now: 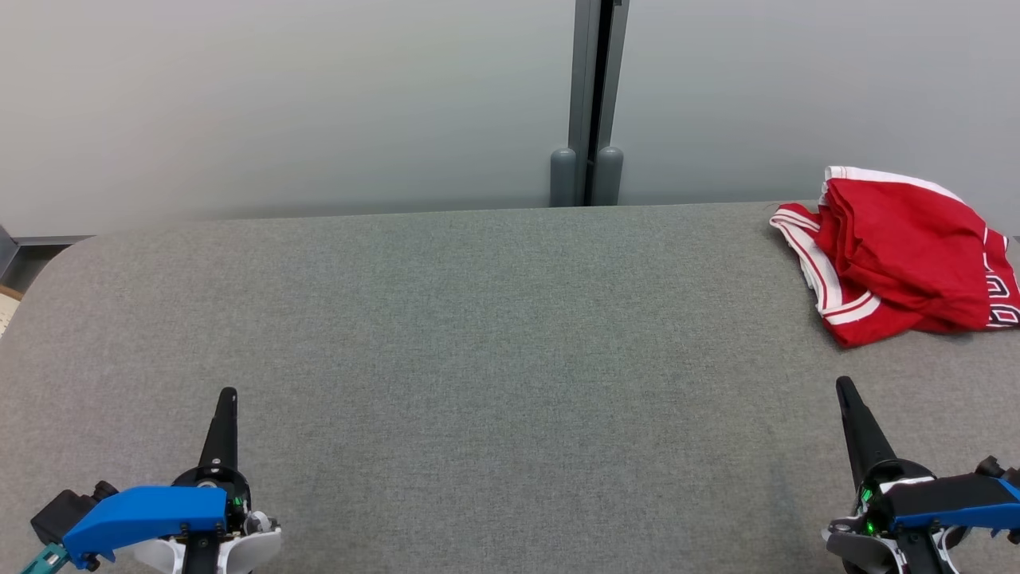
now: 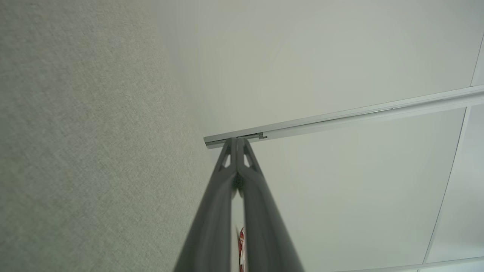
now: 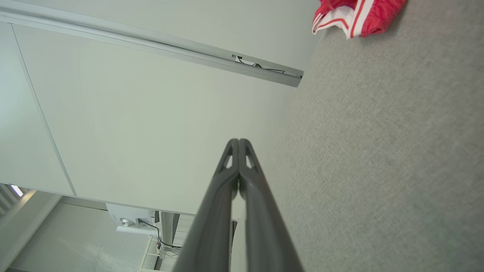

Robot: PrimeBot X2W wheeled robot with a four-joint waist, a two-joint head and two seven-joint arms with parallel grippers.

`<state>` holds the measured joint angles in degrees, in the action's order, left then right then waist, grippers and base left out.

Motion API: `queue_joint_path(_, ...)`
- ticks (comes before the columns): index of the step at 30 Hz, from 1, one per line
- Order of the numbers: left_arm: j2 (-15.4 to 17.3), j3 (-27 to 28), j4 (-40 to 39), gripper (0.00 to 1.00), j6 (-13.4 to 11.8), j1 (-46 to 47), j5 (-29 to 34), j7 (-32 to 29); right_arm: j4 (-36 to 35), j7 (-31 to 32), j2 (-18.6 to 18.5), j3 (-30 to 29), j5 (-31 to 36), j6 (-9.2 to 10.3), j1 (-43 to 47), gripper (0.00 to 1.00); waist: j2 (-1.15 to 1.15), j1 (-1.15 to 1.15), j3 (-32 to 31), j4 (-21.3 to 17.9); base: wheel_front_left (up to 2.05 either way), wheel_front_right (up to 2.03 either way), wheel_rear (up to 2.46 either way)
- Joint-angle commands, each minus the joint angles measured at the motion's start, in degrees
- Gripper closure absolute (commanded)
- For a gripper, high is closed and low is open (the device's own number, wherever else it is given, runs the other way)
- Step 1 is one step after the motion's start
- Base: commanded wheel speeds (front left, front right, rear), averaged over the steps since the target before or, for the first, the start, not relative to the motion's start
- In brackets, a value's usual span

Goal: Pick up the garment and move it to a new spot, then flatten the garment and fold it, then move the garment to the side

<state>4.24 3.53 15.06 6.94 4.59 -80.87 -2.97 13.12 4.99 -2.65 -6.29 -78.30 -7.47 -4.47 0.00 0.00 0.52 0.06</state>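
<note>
Red garment [image 1: 900,255] lies crumpled at grey table's [image 1: 478,359] far right, below pale wall [image 1: 279,104]; left gripper [image 1: 229,395] and right gripper [image 1: 843,386] jaws together.

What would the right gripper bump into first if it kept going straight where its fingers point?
Probably the pale wall panel behind the grey table. The shut right gripper aims past the red garment, which lies off to its right, though depth is hard to judge.

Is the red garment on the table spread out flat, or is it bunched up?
Bunched up. The red garment lies in a loose heap at the far right of the table, layers overlapping and white-striped edges doubled over.
</note>
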Motion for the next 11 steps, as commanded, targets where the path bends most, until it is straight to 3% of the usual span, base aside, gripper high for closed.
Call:
queue_joint_path(1,-0.02,0.49,-0.49,1.00,0.37,0.99,-0.92,-0.37,-0.10,0.28,-0.32,-0.16,-1.15,-0.04,-1.05,1.00,0.00,0.00,-0.01,0.00,0.00,0.00,0.00)
queue_joint_path(11,-0.51,1.43,-0.73,1.00,0.48,1.36,-4.56,-1.58,0.28,0.73,-0.34,-0.21,-5.64,-0.04,-1.32,1.00,0.00,0.00,-0.11,-0.02,0.00,0.00,0.00)
